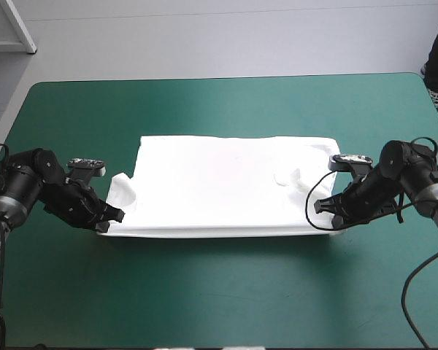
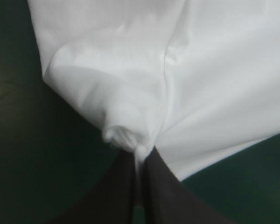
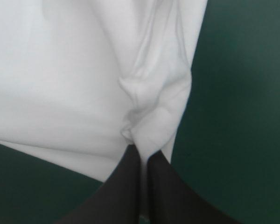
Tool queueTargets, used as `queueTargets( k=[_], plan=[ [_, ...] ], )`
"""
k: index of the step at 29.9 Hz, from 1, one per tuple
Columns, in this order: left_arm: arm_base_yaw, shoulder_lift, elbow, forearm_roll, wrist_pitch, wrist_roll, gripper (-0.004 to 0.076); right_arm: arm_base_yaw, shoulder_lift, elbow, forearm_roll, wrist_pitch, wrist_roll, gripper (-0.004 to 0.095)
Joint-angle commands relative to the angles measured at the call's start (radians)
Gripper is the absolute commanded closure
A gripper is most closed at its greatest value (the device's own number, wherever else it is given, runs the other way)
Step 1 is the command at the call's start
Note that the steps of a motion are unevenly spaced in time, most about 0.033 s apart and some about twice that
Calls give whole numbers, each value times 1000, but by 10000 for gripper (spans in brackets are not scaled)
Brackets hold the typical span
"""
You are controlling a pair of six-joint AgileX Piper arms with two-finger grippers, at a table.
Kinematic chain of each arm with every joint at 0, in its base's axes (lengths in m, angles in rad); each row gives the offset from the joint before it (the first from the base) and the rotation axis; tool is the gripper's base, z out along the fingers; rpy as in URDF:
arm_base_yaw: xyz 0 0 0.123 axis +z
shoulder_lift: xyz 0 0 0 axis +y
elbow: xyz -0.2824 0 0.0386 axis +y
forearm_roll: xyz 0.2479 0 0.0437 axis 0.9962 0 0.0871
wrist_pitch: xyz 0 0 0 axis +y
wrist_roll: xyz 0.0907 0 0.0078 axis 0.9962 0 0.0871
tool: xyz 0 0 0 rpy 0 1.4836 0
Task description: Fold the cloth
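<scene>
The T-shirt [image 1: 226,186] lies as a wide white rectangle on the middle of the table [image 1: 204,299], its near edge lifted and stretched between the two pincers. The left pincer [image 1: 115,216] is all but closed on the near corner at its end. In the left wrist view its black fingers [image 2: 112,196] meet in a point, with a bunched knot of white cloth pinched at the tips and the sheet fanning out ahead. A curled-up flap [image 1: 124,191] of the T-shirt stands just beside this pincer, on its far side. The right pincer [image 1: 319,206] is likewise nearly closed, nipping a puckered fold at the opposite near corner. A small raised wrinkle [image 1: 288,177] sits ahead of it. Bare teal-green cover [image 3: 242,93] lies under and beside both pincers. Each arm reaches in from its own side of the table, wrist held well above the cover and pincer aimed nearly straight down at the T-shirt's near corner
</scene>
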Motion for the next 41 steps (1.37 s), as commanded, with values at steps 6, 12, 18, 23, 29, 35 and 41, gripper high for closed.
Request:
queueTargets(
  k=[6, 12, 18, 23, 29, 35, 41],
  plan=[
    [6, -37, 86, 37, -47, -16, 704, -13, -148, 122, -35, -3, -34, 919],
    [6, -37, 89, 19, -49, -9, 547, -13, -178, 154, -3, -7, -58, 629],
    [6, -37, 89, -15, -49, -9, 220, -13, -212, 154, 9, -51, -58, 160],
    [6, -37, 85, -32, -105, -9, 167, -13, -229, 144, 9, -133, -58, 157],
    [6, -62, -23, -75, -219, -11, 167, -13, -229, 69, 9, -146, -58, 166],
    [8, -84, -215, -60, -226, -15, 167, -13, -229, 30, 11, -107, -58, 183],
    [8, -87, -229, -42, -237, -15, 167, -13, -237, 29, 28, -62, -58, 221]
  ],
)
